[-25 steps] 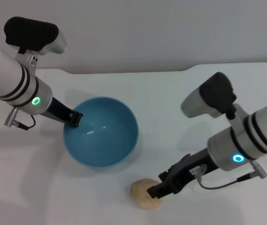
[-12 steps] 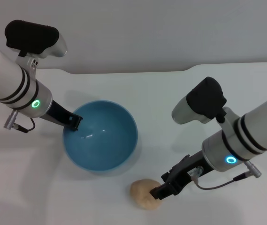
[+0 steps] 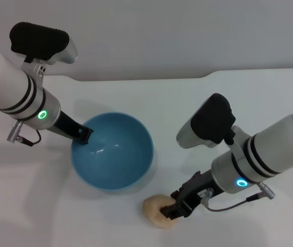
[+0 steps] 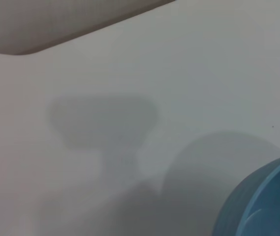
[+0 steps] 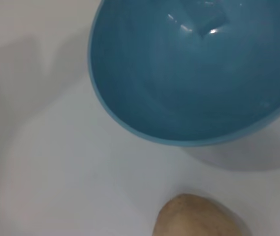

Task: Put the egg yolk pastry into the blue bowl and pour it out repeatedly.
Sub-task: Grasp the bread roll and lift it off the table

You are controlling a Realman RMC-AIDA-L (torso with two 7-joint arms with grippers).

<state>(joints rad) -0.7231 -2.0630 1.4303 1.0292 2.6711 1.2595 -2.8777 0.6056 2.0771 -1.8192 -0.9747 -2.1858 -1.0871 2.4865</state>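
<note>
The blue bowl (image 3: pixel 116 154) stands empty on the white table left of centre, and my left gripper (image 3: pixel 83 135) is shut on its left rim. A slice of the bowl's outer wall (image 4: pixel 263 206) shows in the left wrist view. The egg yolk pastry (image 3: pixel 154 209), a pale tan ball, lies on the table just in front of the bowl and slightly to the right. My right gripper (image 3: pixel 171 205) is open at the pastry's right side, its dark fingers reaching over the pastry's edge. In the right wrist view the pastry (image 5: pixel 195 219) sits close, with the bowl (image 5: pixel 189 73) beyond it.
The white table (image 3: pixel 187 103) runs back to a grey wall. Bare tabletop lies behind the bowl and on both sides of it. The pastry is close to the table's front edge.
The right arm has swung left and lower, bringing its gripper onto the pastry's right side. The left gripper has shifted slightly right with the bowl, which now sits more level. The pastry has stayed put.
</note>
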